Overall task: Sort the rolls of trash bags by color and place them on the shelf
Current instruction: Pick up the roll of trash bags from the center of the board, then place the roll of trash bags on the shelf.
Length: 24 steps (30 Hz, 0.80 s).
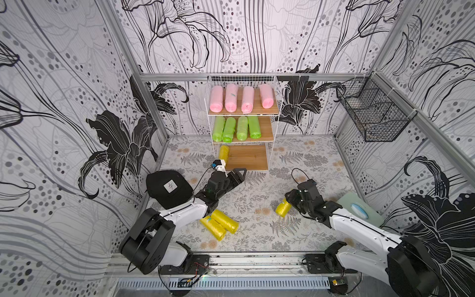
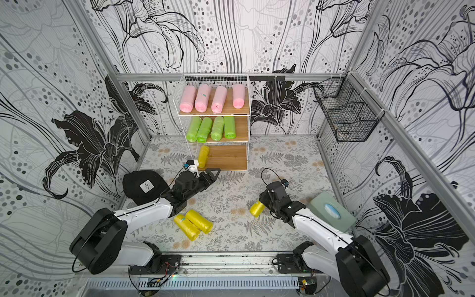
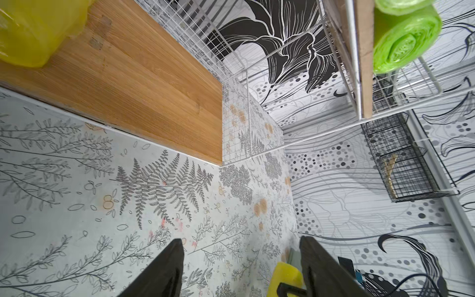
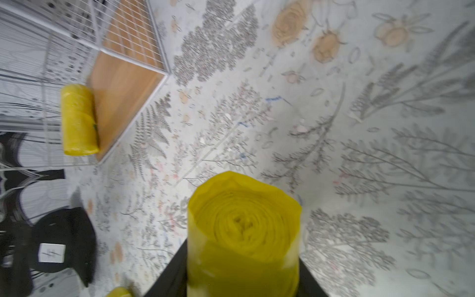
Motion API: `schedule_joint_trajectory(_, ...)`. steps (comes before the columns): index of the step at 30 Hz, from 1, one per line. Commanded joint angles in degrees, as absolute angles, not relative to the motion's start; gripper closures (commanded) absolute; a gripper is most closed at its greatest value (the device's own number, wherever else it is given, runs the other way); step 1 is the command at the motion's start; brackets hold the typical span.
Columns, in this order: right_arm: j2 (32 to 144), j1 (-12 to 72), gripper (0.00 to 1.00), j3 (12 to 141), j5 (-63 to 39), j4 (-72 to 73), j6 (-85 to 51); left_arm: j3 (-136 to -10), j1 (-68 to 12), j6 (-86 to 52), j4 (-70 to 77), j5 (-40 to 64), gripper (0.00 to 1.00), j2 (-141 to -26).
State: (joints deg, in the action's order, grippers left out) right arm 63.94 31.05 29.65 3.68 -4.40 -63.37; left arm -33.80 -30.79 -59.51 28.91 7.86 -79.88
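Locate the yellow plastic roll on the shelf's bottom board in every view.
In both top views: yellow plastic roll at the light brown wooden bottom board's left end.
Left wrist: roll close, cropped, on the board.
Right wrist: roll on the board's end.
Shared landmark: that board.

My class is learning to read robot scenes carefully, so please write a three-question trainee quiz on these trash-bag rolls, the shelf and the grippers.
1. How many yellow rolls lie on the bottom board of the shelf?
2. True or false: the right gripper is shut on a yellow roll.
3. What colour are the four rolls on the top board? A. pink B. light green C. yellow

Key: 1. one; 2. true; 3. A
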Motion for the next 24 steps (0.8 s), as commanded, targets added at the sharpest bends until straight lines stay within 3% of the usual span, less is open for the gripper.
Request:
schedule_joint_trajectory(1, 67.28, 31.04, 0.52, 33.14, 1.80, 7.83, -68.84, -31.36, -31.33, -63.82, 36.13, 12.68, 0.25, -81.00)
schedule_joint_trajectory(9, 75.45, 33.43, 0.53, 38.80, 2.43, 17.20, -72.07, -28.23, -33.56, -68.00, 45.39, 16.34, 0.23, -83.70)
schedule_joint_trajectory(24, 81.84, 34.68, 0.52, 45.38, -0.14, 22.09, -73.92, -26.32, -35.77, -72.93, 55.89, 13.28, 0.21, -86.69)
